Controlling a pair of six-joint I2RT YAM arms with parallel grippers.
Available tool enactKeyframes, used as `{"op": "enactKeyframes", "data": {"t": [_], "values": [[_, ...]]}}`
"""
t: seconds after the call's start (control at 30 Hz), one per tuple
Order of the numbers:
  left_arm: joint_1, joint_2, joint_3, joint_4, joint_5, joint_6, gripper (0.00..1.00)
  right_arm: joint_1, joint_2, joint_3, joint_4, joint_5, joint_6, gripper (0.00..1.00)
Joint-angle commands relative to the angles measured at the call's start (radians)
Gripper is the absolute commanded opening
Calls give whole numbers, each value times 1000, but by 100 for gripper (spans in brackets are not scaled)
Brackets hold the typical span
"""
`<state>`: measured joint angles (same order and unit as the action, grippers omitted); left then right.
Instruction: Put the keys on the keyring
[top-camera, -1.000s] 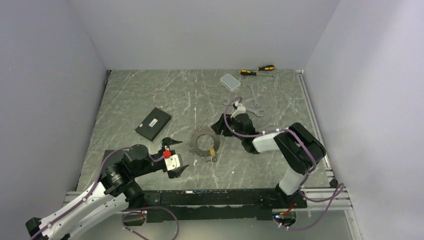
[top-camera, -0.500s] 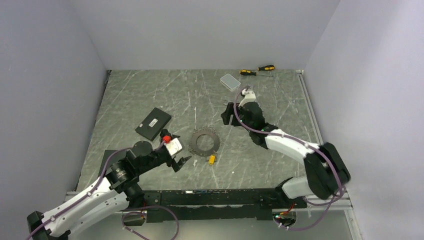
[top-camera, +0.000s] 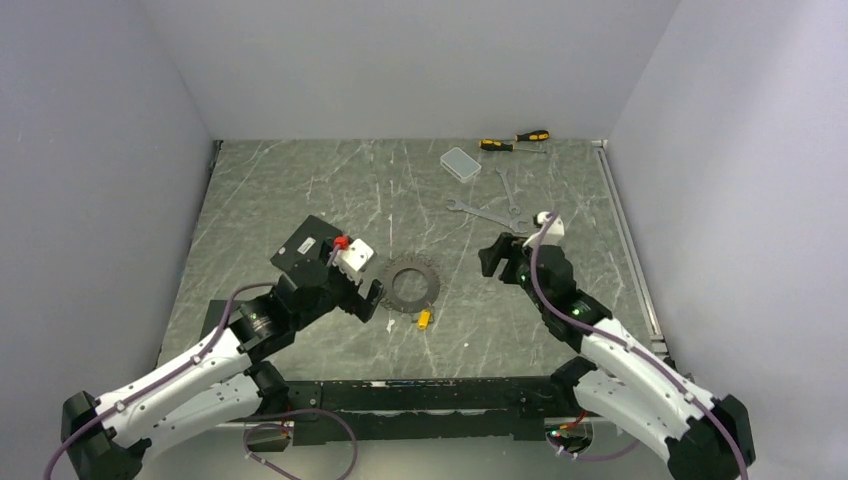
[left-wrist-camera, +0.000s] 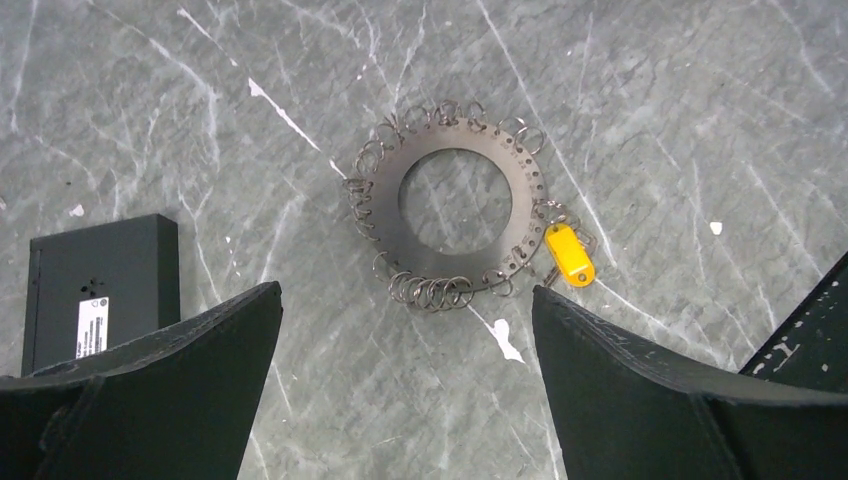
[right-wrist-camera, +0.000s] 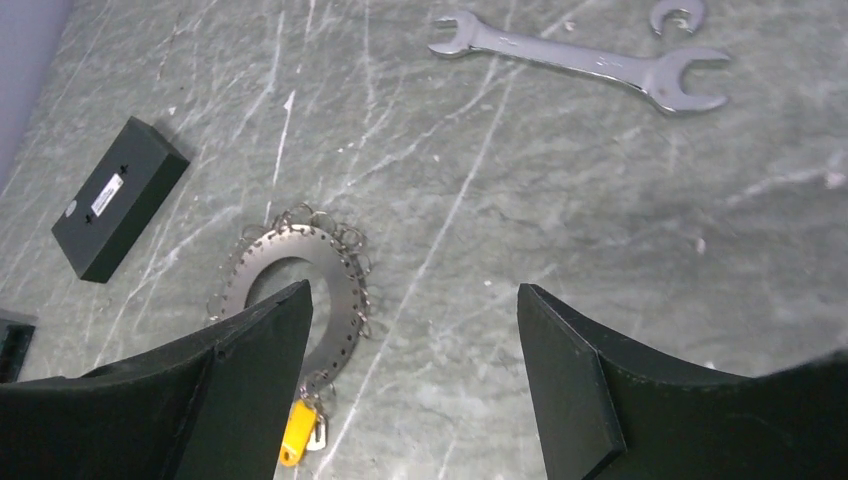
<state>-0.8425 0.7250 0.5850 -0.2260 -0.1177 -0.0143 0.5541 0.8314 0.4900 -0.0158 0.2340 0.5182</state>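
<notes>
The keyring (top-camera: 410, 285) is a flat grey disc with a wide hole, its rim strung with several small wire loops; it lies mid-table. It also shows in the left wrist view (left-wrist-camera: 385, 215) and the right wrist view (right-wrist-camera: 338, 268). A key with a yellow head (top-camera: 424, 319) (left-wrist-camera: 570, 254) (right-wrist-camera: 293, 433) lies against the disc's near-right rim; whether it is linked on I cannot tell. My left gripper (top-camera: 362, 298) (left-wrist-camera: 407, 292) hovers open just left of the disc, holding nothing. My right gripper (top-camera: 497, 262) (right-wrist-camera: 415, 288) hangs open and empty to the disc's right.
A black box (top-camera: 305, 248) (left-wrist-camera: 100, 290) (right-wrist-camera: 118, 197) lies left of the disc, partly under my left wrist. Two silver wrenches (top-camera: 490, 215) (right-wrist-camera: 580, 60), a clear plastic box (top-camera: 460, 163) and yellow-and-black screwdrivers (top-camera: 515, 140) sit at the back right.
My right arm rose and moved farther to the disc's right, its jaws spreading wider. My left arm pushed forward to the disc's left edge. The yellow key now lies uncovered.
</notes>
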Motion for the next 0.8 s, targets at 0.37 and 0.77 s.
{"op": "enactKeyframes", "data": {"t": [0.37, 0.77], "values": [[290, 250, 2, 208, -298, 39, 99, 1, -341, -38, -236, 121, 81, 79], [642, 517, -96, 668, -176, 132, 99, 0, -404, -69, -130, 94, 92, 81]]}}
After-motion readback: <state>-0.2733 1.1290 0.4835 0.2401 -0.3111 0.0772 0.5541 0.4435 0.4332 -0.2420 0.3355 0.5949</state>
